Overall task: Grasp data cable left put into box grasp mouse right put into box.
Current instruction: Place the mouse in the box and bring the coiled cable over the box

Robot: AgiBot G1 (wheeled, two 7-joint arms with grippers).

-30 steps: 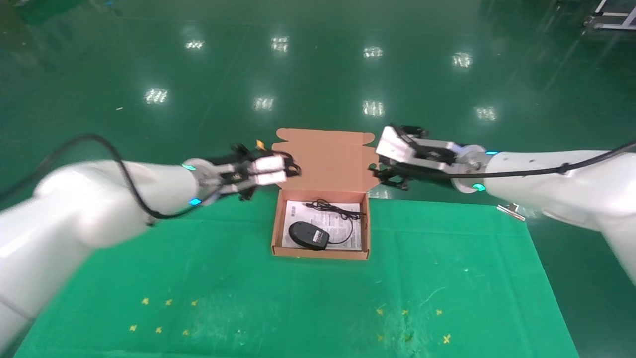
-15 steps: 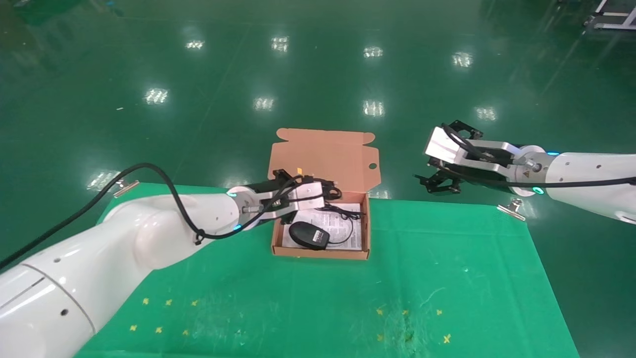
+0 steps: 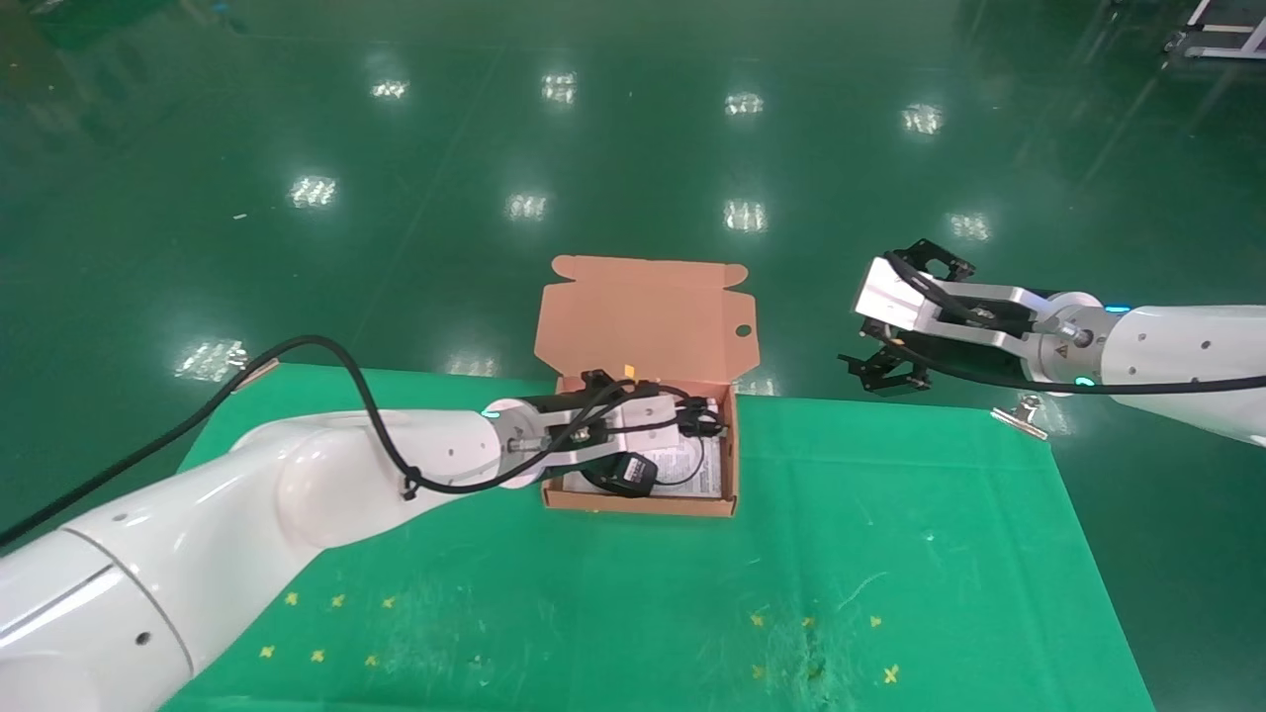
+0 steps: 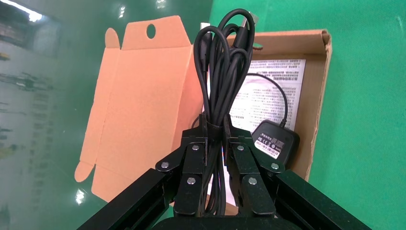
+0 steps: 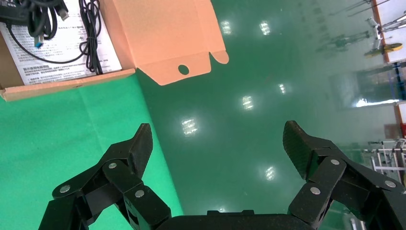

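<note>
The data cable (image 4: 222,62), a long bundle of thin black loops, is clamped in my left gripper (image 4: 215,127), which is shut on it. In the head view the left gripper (image 3: 697,420) hangs low over the inside of the box (image 3: 638,502), whose flap lid (image 3: 643,316) stands open at the back. The black mouse (image 3: 623,475) lies in the box on the white printed sheet, partly hidden by the left hand; the left wrist view shows the mouse (image 4: 274,140) beside the fingers. My right gripper (image 3: 880,371) hovers open and empty beyond the table's far edge, right of the box.
A green cloth (image 3: 890,554) covers the table, held by metal clips (image 3: 1019,413) at its far corners. Small yellow marks (image 3: 336,600) dot the near part. Shiny green floor (image 3: 633,148) lies past the far edge. The right wrist view shows the box lid (image 5: 163,33).
My left arm has swung right and down, carrying the data cable from left of the lid to over the box interior. The right gripper has drawn back rightward from the lid.
</note>
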